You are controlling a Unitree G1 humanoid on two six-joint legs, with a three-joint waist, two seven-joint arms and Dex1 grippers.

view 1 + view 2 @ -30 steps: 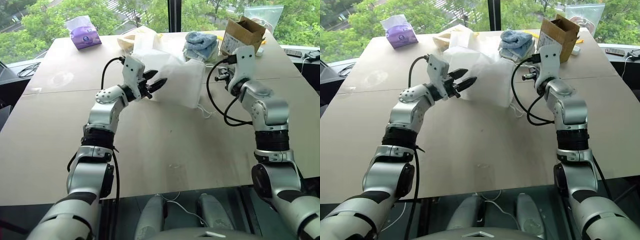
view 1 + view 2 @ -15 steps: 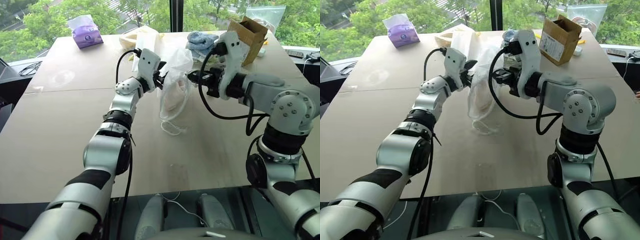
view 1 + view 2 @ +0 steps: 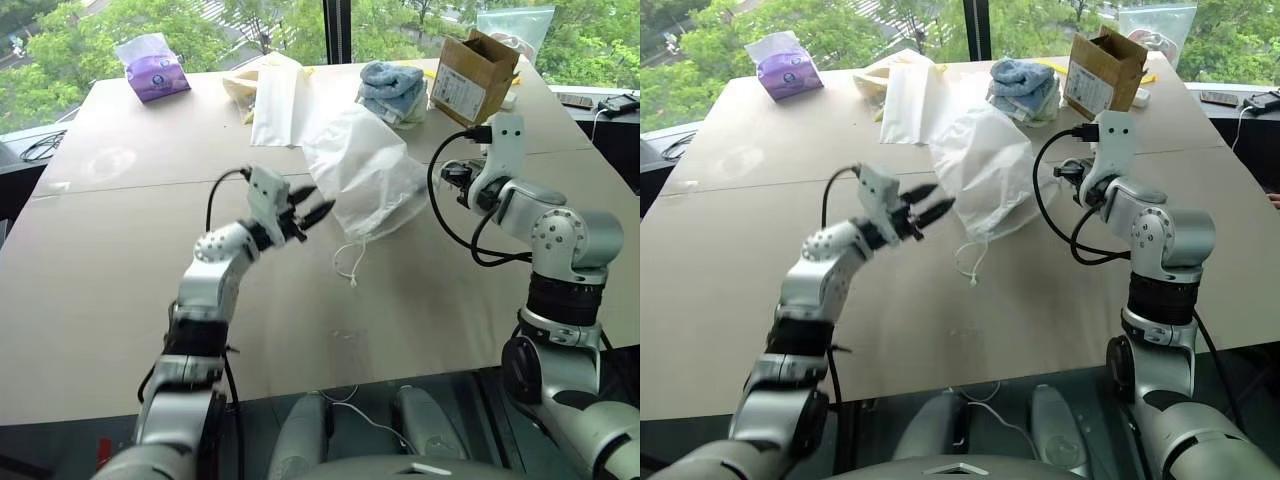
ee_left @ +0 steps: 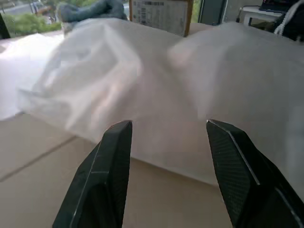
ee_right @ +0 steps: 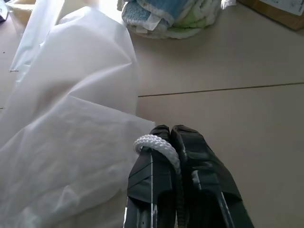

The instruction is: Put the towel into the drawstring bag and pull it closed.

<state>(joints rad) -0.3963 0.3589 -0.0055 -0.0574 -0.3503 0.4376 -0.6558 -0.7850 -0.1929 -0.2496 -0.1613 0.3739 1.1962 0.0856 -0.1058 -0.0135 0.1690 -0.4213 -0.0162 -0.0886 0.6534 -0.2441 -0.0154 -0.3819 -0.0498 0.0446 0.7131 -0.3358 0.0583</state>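
The drawstring bag (image 3: 365, 175) lies crumpled on the table, a thin see-through white pouch with loose cords (image 3: 350, 268) trailing from its near end. My left gripper (image 3: 318, 212) hovers just in front of the bag's left side. It is open and nothing sits between its fingers (image 4: 116, 142). My right gripper (image 5: 167, 130) is to the right of the bag (image 5: 71, 142), shut with a loop of white cord (image 5: 152, 141) pinched at its tips. The towel is in view.
A flat white bag (image 3: 275, 105) lies behind the pouch, with a stack of blue and white cloths (image 3: 395, 88) and a cardboard box (image 3: 480, 75) at the back right. A purple tissue pack (image 3: 150, 68) stands at the back left.
Half a second ago the bag hung in the air between both grippers. Now it lies on the table. My left gripper has drawn back and down, and my right has swung away to the right.
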